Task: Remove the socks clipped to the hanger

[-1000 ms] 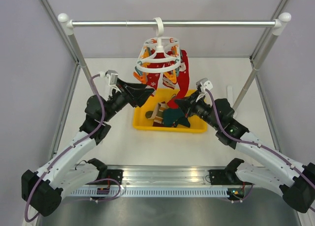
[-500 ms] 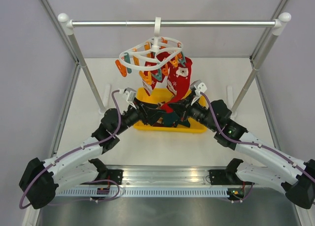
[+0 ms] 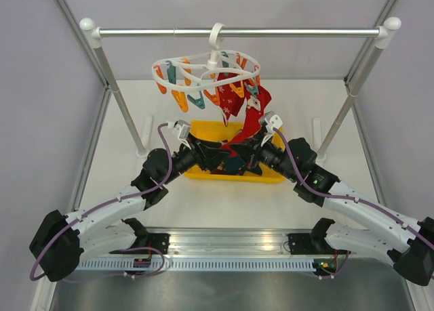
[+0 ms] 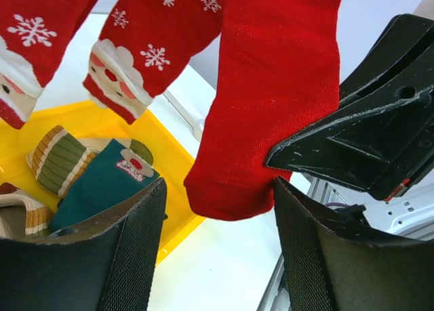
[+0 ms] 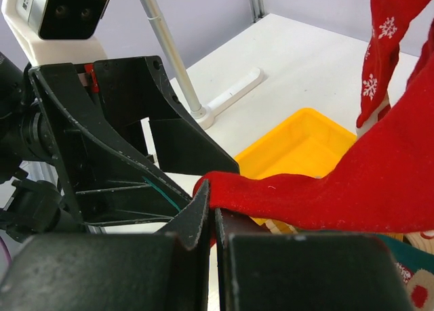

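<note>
1. State of the grasp. The right fingers are clenched on the toe of the long plain red sock. This sock is stretched taut from its peg down to just above the yellow plastic tray at the middle of the desk. The left fingers are released, one on each side of the same toe, grasping nothing.
2. Position of the hanger. The white plastic oval ring-frame hanger hangs by its hook from the metal rail with white end knobs, above the far half of the desk. It is tilted out of level. The printed red socks, with snowflakes and Santa faces, hang clipped beside the plain red sock.
3. Hazard: hook displacement. The pull is oblique, so the hanger may swing or slide along the rail instead of the peg letting go. A stronger pull could lift the hook off.
4. Hazard: lost grasp. Only a small fold of the toe is pinched. If it slips out, the sock springs back and the hanger swings.
5. Hazard: finger collision. The left fingers are very close to the right fingers. Closing or advancing them could strike the other arm or trap its fingertip.
6. Hazard: recoil. When the peg releases, the hanger will probably rebound. The loose orange and teal pegs and the printed red socks could tangle.
7. Hazard: missed drop. A sock released during the pull could fall beyond the tray, toward the near edge of the desk.
</note>
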